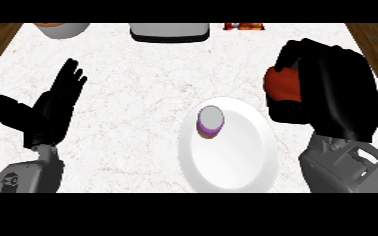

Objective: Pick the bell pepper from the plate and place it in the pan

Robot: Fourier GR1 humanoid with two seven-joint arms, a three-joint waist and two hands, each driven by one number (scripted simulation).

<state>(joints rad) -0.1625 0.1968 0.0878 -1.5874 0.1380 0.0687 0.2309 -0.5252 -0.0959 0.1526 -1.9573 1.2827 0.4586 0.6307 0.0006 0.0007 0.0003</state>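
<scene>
Glossy white plate [244, 165] — marbled counter [148, 70]

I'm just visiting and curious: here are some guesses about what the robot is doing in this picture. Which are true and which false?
1. The right hand has its fingers curled round the red bell pepper. True.
2. The red pepper lies on the round white plate. False: it is in the right hand, off the plate.
3. A small purple-sided, grey-topped object sits on the plate. True.
4. The left hand holds the plate. False: it is open, at the view's left, apart from the plate.
</scene>
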